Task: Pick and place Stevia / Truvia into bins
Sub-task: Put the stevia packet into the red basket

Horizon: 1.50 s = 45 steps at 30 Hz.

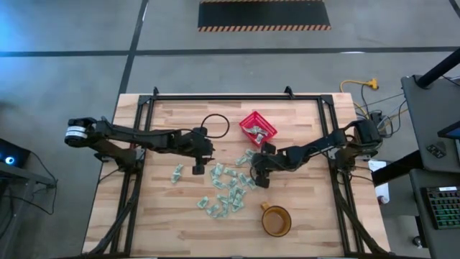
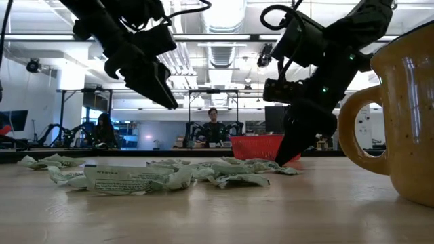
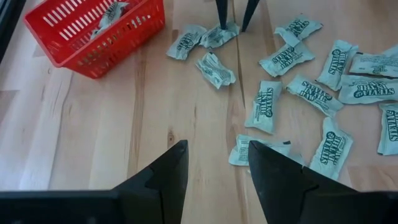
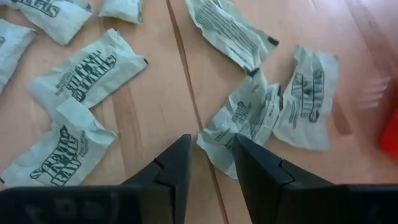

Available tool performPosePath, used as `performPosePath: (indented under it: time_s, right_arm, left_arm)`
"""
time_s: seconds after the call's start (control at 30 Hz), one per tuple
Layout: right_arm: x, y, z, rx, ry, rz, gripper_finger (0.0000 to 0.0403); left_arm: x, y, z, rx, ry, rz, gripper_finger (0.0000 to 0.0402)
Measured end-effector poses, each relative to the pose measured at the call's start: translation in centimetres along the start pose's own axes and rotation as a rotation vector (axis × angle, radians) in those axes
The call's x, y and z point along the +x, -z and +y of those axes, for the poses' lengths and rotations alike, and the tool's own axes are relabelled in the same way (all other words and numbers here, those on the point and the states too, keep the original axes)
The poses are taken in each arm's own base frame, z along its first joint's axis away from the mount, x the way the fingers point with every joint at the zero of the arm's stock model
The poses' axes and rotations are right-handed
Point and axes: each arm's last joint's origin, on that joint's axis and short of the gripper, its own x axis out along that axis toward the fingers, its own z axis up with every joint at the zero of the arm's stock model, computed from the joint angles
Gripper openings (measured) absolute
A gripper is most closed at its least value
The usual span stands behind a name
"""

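Several pale green Stevia / Truvia sachets (image 1: 224, 191) lie flat and scattered on the wooden table, some of them crumpled. The red bin (image 1: 257, 128) stands beyond them toward the far edge, with a few sachets (image 3: 112, 12) inside. My right gripper (image 4: 211, 149) is open and down among the sachets nearest the bin. One crumpled sachet's corner (image 4: 214, 134) lies between its fingertips. My left gripper (image 3: 217, 165) hangs open above bare wood at the left edge of the scatter, holding nothing. My right gripper slants down from the table's right, and its fingertips (image 3: 222, 22) stand low at either side of the crumpled sachet's (image 3: 217, 35) end. That sachet lies flat on the table. Whether the fingers touch it, I cannot tell.
An amber-brown cup (image 1: 275, 220) stands near the front edge, right of the sachets. A black cable loop (image 1: 214, 126) lies left of the bin. Black frame rails (image 1: 136, 180) run along both table sides. One sachet lies left of my left gripper (image 1: 196, 170).
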Motion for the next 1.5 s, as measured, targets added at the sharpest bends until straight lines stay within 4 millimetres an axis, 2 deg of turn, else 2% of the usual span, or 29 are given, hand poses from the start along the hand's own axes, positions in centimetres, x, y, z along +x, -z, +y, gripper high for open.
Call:
performPosePath:
  time_s: [0.2, 0.43, 0.7, 1.0, 1.07, 1.3, 1.5]
  right_arm:
    - [0.0, 0.2, -0.2, 0.026, 0.003, 0.034, 0.0076]
    - [0.0, 0.3, -0.1, -0.010, -0.033, 0.050, 0.0015]
    - [-0.6, -0.3, 0.1, -0.053, -0.062, 0.050, 0.0009]
    - [-3.6, -3.4, 1.3, -0.225, -0.095, -0.117, 0.0008]
    - [-4.4, -4.0, 1.2, -0.252, -0.050, -0.165, 0.0008]
    - [-5.1, -4.9, -0.9, -0.247, 0.336, -0.203, 0.0008]
    - [-4.3, -4.8, -3.6, -0.117, 0.417, -0.144, 0.0008]
  left_arm:
    - [0.0, 0.0, 0.0, 0.000, 0.000, -0.001, 0.0151]
    - [0.0, 0.0, 0.0, 0.000, 0.000, -0.001, 0.0151]
    - [0.0, 0.0, 0.0, 0.000, 0.000, -0.001, 0.0151]
    - [0.0, 0.0, 0.0, 0.001, 0.000, 0.000, 0.0151]
    - [0.0, 0.0, 0.0, 0.001, 0.001, 0.000, 0.0151]
    - [0.0, 0.0, 0.0, 0.001, 0.000, 0.000, 0.0151]
    - [0.0, 0.0, 0.0, 0.000, 0.000, 0.000, 0.0151]
